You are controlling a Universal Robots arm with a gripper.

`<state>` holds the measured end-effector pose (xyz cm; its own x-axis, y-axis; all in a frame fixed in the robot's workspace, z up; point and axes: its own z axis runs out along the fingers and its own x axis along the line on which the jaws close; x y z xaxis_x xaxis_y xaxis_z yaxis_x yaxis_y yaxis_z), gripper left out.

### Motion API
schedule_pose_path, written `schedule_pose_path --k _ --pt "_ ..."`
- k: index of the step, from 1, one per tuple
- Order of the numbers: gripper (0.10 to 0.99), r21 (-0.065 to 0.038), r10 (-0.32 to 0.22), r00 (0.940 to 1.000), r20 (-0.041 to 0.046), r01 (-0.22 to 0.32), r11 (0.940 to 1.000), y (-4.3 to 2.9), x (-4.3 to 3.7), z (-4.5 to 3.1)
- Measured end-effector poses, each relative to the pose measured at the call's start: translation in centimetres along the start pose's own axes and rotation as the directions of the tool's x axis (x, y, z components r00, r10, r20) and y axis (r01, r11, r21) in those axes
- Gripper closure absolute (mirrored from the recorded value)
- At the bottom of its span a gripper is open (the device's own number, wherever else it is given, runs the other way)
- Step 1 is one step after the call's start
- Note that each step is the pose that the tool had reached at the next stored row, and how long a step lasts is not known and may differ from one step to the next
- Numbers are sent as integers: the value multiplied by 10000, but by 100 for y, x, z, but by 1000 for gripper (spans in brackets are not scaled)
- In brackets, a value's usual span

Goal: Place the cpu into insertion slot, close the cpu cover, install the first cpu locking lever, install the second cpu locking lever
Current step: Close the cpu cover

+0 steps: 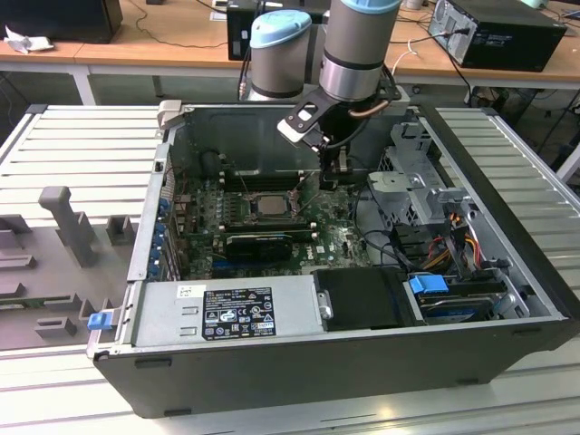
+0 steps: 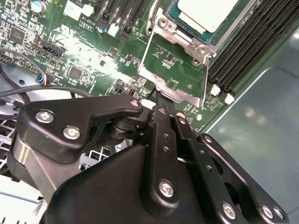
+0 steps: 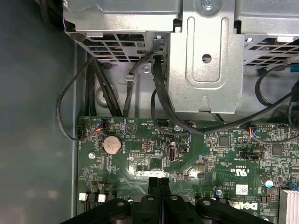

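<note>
Two fingers [image 2: 162, 126], closed together, meet the cpu cover [image 2: 180, 92], swung open away from the cpu [image 2: 205, 11].

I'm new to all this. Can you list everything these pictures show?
computer case: one, dark grey, open, on a slatted metal table
motherboard: one, green, inside the case
cpu: one, silver-beige, on the motherboard
memory slots: several, black, alongside the cpu
cpu cover: one, grey metal frame, swung open off the cpu
graphics card: one, black, on the motherboard
power supply: one, grey, along the case's edge
cables: several, black, by the drive cage
gripper: one, black, shut, tip at the cover's edge
arm: one, grey and light blue, above the case
</note>
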<state>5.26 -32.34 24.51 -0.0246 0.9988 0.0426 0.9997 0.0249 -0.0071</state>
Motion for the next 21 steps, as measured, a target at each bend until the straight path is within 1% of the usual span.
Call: schedule_pose_path --k 5,7,9,12,14,15,17,18,20,21 --pt "980 1 -2 10000 1 2 10000 -79 2 0" --pt "980 0 -1 10000 1 1 10000 -127 3 1" --pt "980 0 -1 10000 1 1 10000 -157 4 1" --pt "980 0 0 10000 0 0 10000 -254 6 2" --pt "980 0 -1 10000 0 1 10000 -297 7 2" --pt "980 0 -1 10000 0 1 10000 -335 8 3" --pt "980 0 -3 10000 0 3 10000 -386 9 3" --pt "980 -1 -1 10000 -1 1 10000 -439 11 5" --pt "980 -1 -1 10000 -1 1 10000 -511 13 10" --pt "980 0 0 10000 0 0 10000 -556 12 39"
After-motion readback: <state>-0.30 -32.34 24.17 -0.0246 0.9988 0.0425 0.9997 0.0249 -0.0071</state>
